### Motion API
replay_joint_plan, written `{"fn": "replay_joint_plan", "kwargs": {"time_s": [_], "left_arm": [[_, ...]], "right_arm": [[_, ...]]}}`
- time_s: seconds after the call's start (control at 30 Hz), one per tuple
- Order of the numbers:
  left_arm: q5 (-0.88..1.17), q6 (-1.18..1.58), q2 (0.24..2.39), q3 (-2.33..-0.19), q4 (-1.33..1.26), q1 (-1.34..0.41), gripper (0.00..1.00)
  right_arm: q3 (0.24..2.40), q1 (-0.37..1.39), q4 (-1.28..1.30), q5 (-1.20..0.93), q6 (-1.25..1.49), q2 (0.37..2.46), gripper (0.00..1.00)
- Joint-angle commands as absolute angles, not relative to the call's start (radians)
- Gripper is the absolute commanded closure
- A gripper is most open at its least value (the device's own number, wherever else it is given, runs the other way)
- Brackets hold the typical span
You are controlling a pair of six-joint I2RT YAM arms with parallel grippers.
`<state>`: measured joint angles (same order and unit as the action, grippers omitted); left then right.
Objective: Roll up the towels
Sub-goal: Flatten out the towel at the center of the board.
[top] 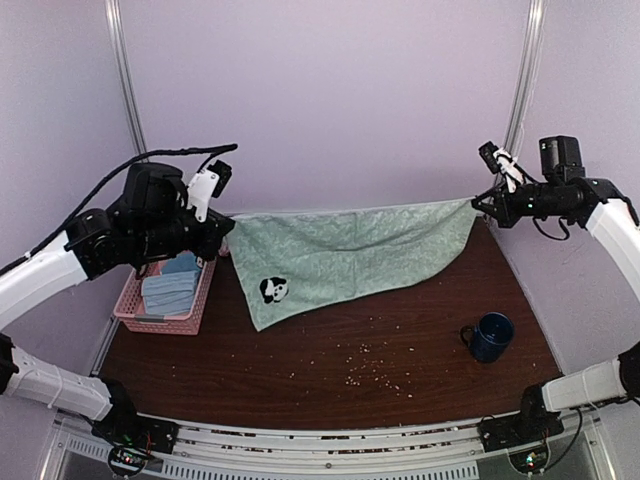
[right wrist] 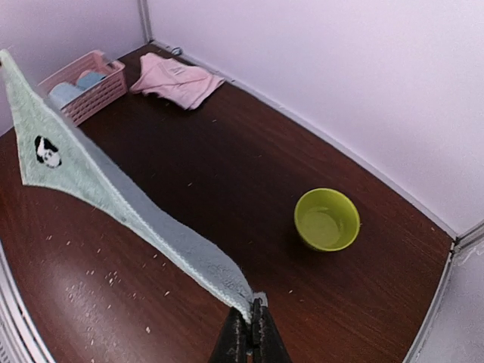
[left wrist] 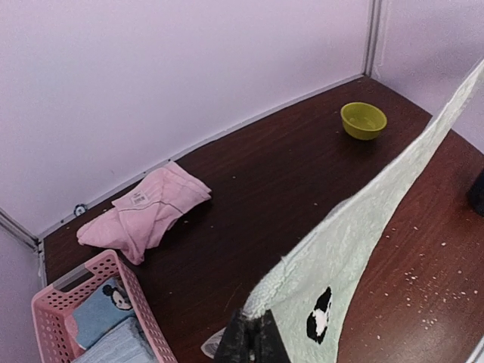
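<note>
The left gripper [left wrist: 249, 339] is squeezed shut on one top corner of the green towel [top: 350, 250]. The right gripper [right wrist: 252, 333] is squeezed shut on the other top corner. The towel hangs in the air between them, pulled wide, and its top edge is nearly straight. Its panda corner hangs lowest, on the left side. I cannot tell if that corner touches the table [top: 300, 395]. The pink towel [left wrist: 147, 213] lies in a crumpled heap at the back left, just behind the pink basket [left wrist: 53, 314].

Each gripper holds only a tiny bit of cloth. If the arms pull apart any harder, I think a corner could slip out and the towel would flop down in a mess. If one side goes down faster than the other, the towel could land crooked or folded over, and then it would be hard to roll. The low corner could also snag on the basket. Crumbs [top: 365, 368] lie on the table at the front, and the towel could pick them up.

The middle of the table is open, so that looks like the best landing place. The basket sits at the left edge. The blue mug [top: 491, 337] stands at the front right. The yellow-green bowl [right wrist: 326, 219] sits at the back right, behind the towel. Walls stand close at the back and both sides, so the arms have little room to swing out.
</note>
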<state>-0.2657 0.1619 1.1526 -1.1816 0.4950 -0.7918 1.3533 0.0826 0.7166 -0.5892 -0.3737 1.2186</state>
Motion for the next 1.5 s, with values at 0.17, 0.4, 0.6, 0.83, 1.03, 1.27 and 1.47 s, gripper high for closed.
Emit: {"fn": "replay_joint_plan", "kwargs": {"time_s": [0.17,0.4,0.6,0.83,1.03,1.27,1.47], "left_arm": [[-0.063,0.285,0.868,-1.031,0.495,-0.990,1.00],[-0.305,0.368,0.926,-1.017,0.621,-1.034,1.00],[-0.253,0.350,1.264,-1.095,0.597,-0.802,1.00],[-0.265,0.306,1.622,-1.214,0.506,-0.705,1.00],[-0.285,0.275,1.799,-1.286,0.476,-0.658,1.00],[-0.306,0.278,1.880,-1.319,0.431,-0.612,1.00],[-0.300,0.249,1.940,-1.402,0.434,-0.590,1.00]], "right_arm": [[1.232,0.080,1.119,-0.817,-0.778,0.932,1.00],[1.099,0.072,1.093,-0.804,-0.766,0.951,1.00],[1.037,0.072,0.792,-0.698,-0.542,1.145,1.00],[1.123,0.077,0.653,-0.649,-0.460,1.478,1.00],[1.257,0.090,0.618,-0.584,-0.412,1.720,1.00],[1.325,0.108,0.501,-0.442,-0.298,1.850,1.00],[1.379,0.123,0.476,-0.402,-0.226,1.891,0.93]]}}
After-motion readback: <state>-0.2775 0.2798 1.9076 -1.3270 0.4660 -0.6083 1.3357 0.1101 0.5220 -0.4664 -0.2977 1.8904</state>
